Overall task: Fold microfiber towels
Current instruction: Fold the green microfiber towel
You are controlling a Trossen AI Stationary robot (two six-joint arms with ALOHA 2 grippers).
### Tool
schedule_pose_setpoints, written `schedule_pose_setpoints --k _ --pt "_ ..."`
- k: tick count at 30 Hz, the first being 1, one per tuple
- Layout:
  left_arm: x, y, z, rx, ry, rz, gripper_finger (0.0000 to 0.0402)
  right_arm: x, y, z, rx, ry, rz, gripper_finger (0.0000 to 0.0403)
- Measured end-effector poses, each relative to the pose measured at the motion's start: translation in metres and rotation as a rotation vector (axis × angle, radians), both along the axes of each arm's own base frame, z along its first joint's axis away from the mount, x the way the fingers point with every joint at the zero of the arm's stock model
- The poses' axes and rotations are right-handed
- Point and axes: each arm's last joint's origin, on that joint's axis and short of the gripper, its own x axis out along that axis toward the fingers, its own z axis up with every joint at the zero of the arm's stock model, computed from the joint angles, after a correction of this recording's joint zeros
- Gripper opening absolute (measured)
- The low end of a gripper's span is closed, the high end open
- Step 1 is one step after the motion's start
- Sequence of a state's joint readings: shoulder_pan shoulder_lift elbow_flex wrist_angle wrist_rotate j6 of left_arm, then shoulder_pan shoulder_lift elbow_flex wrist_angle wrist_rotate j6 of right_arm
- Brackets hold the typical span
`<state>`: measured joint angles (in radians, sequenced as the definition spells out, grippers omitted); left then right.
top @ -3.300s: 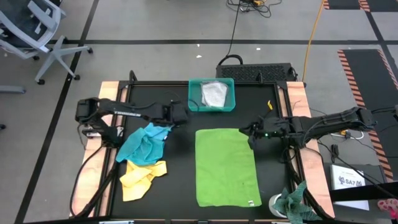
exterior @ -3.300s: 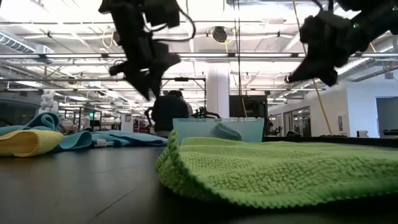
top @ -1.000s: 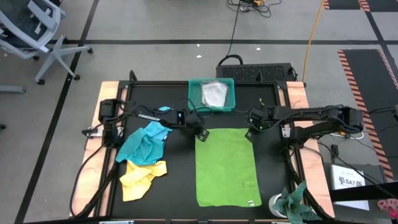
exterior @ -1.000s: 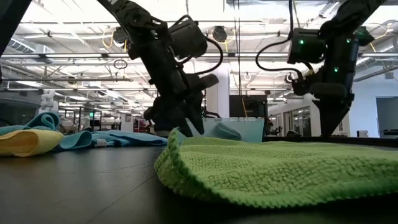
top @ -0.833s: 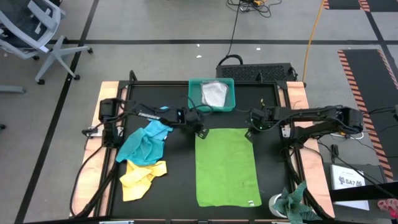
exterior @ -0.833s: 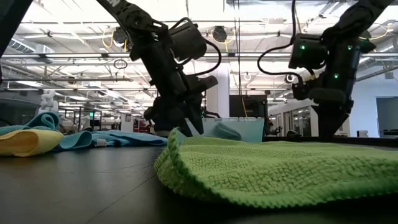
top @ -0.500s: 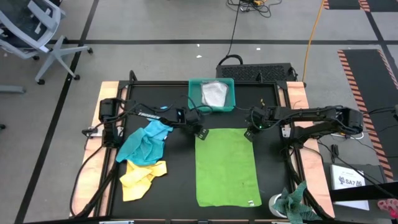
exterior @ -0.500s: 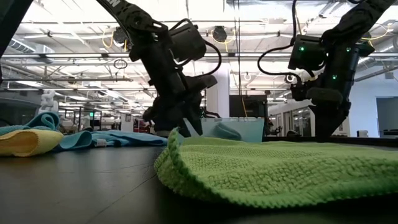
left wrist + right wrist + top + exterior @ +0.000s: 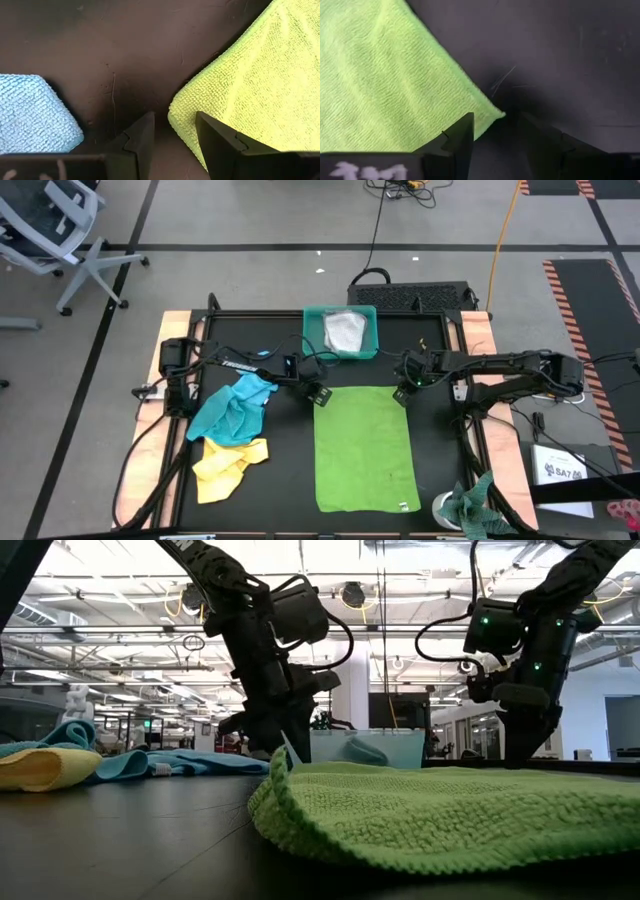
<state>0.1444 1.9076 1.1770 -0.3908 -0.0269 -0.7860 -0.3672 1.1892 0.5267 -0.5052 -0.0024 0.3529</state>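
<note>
High view: the lime green towel (image 9: pixel 366 445) is spread flat mid-table. The left gripper (image 9: pixel 322 394) and right gripper (image 9: pixel 399 393) are positioned at its far corners, fingers parted, straddling each corner.

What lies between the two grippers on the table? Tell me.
Only the far edge of the lime green towel spans between the left gripper and right gripper, as the high view shows.

Both arms reach inward across the tabletop (image 9: pixel 280 480), wrists pitched steeply down. The left gripper (image 9: pixel 318 392) stands low at the surface, its fingers (image 9: pixel 137 142) parted. The right gripper (image 9: pixel 402 392) mirrors it opposite, fingers (image 9: pixel 457 137) likewise spread with a gap between them.
</note>
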Motion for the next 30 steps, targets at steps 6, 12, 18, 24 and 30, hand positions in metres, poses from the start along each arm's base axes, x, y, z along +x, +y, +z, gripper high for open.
schedule_pose_setpoints --k 6,12,18,24,30 --pt "0.000 0.000 0.000 0.000 0.000 0.002 0.0147 -0.005 0.001 -0.012 0.018 -0.044 -0.063 0.0151" --pt "0.000 0.000 0.000 0.000 -0.003 0.003 0.0147 -0.007 0.002 -0.016 0.031 -0.041 -0.076 0.0151" --pt "0.001 0.000 0.001 0.001 -0.012 0.003 0.0147 -0.005 0.001 -0.015 0.027 -0.073 -0.085 0.0151" --pt "0.005 0.001 0.003 0.009 -0.064 0.003 0.0147 -0.004 0.001 -0.015 0.032 -0.080 -0.095 0.0151" --pt "0.004 0.001 0.002 0.016 -0.047 0.005 0.0147 -0.004 0.001 -0.015 0.033 -0.087 -0.098 0.0151"
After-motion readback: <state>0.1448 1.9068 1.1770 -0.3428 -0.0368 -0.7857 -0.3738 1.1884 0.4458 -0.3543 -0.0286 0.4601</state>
